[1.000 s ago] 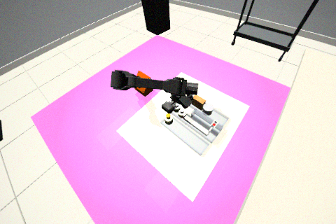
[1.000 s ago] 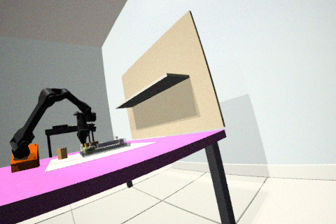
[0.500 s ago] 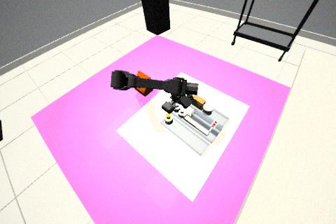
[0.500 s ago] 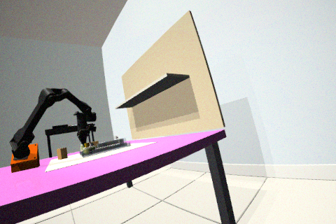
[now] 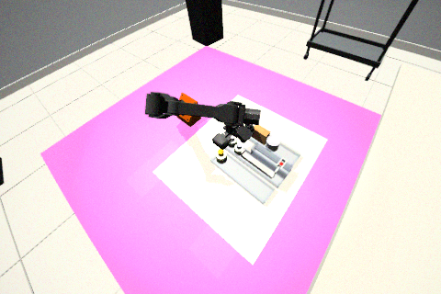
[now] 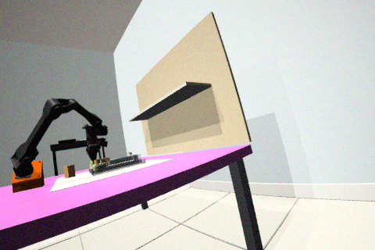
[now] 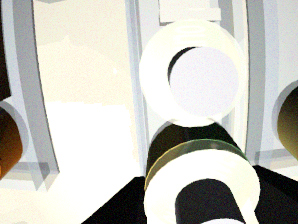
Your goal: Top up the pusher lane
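Wrist view: the black hand (image 7: 200, 183) pinches a pale, dark-banded jar (image 7: 200, 183), touching the matching white-lidded jar (image 7: 193, 72) ahead.

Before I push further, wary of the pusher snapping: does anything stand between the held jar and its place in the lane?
Yes: the jar already in the lane stands directly ahead of the held jar in the gripper. It must slide back first.
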Action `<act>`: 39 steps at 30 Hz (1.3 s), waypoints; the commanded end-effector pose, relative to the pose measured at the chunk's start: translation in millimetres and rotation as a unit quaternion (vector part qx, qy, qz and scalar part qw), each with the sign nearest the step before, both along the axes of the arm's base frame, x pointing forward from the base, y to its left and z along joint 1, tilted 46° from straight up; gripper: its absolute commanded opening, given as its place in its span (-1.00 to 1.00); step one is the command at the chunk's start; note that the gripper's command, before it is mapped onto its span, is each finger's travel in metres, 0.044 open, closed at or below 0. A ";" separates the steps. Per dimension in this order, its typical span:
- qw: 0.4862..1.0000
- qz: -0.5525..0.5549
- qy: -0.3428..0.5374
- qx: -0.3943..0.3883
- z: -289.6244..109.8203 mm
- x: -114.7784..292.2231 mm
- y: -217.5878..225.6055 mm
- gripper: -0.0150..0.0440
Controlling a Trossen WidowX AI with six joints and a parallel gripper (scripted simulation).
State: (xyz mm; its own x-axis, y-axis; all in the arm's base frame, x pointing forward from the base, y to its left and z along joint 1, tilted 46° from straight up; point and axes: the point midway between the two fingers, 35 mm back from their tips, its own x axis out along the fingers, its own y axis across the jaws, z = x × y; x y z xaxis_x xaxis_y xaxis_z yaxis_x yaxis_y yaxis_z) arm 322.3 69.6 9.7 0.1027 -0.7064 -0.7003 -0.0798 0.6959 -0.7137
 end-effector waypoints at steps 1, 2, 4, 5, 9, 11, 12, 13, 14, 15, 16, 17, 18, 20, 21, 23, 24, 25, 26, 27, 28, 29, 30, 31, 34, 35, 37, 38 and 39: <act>1.000 0.005 -0.013 0.000 1.9 6.5 1.7 -0.49; 1.000 0.005 -0.013 0.000 1.9 6.5 1.7 -0.49; 1.000 0.005 -0.013 0.000 1.9 6.5 1.7 -0.49; 1.000 0.005 -0.013 0.000 1.9 6.5 1.7 -0.49; 1.000 0.005 -0.013 0.000 1.9 6.5 1.7 -0.49; 1.000 0.005 -0.013 0.000 2.0 6.8 1.7 -0.49; 1.000 0.005 -0.013 0.000 2.0 7.0 1.8 -0.49; 1.000 0.005 -0.013 0.000 2.0 7.1 1.8 -0.49; 1.000 0.005 -0.013 0.000 2.0 7.2 1.8 -0.49; 1.000 0.005 -0.013 0.000 2.0 7.3 1.8 -0.49; 1.000 0.005 -0.013 0.000 2.0 7.5 1.8 -0.49; 1.000 0.005 -0.013 0.000 2.0 7.6 1.8 -0.49; 1.000 0.005 -0.013 0.000 2.0 7.7 1.9 -0.49; 1.000 0.005 -0.013 0.000 2.0 8.0 1.9 -0.49; 1.000 0.005 -0.013 0.000 2.0 8.1 1.9 -0.49; 1.000 0.005 -0.013 0.000 2.0 8.4 2.0 -0.49; 1.000 0.005 -0.013 0.000 2.0 8.5 2.0 -0.49; 1.000 0.005 -0.013 0.000 2.1 8.7 2.0 -0.49; 1.000 0.005 -0.013 0.000 2.1 8.8 2.0 -0.49; 1.000 0.005 -0.013 0.000 2.1 8.9 2.0 -0.49; 1.000 0.005 -0.013 0.000 2.1 9.1 2.0 -0.49; 1.000 0.005 -0.013 0.000 2.1 9.2 2.1 -0.49; 1.000 0.005 -0.013 0.000 2.1 9.3 2.1 -0.49; 1.000 0.005 -0.013 0.000 2.1 9.5 2.1 -0.49; 1.000 0.005 -0.013 0.000 1.9 9.5 1.9 -0.49; 1.000 0.005 -0.013 0.000 1.8 9.6 1.8 -0.49; 1.000 0.005 -0.013 0.000 1.4 9.6 1.4 -0.49; 1.000 0.005 -0.013 0.000 1.2 9.7 1.2 -0.49; 1.000 0.005 -0.013 0.000 1.0 9.7 1.0 -0.49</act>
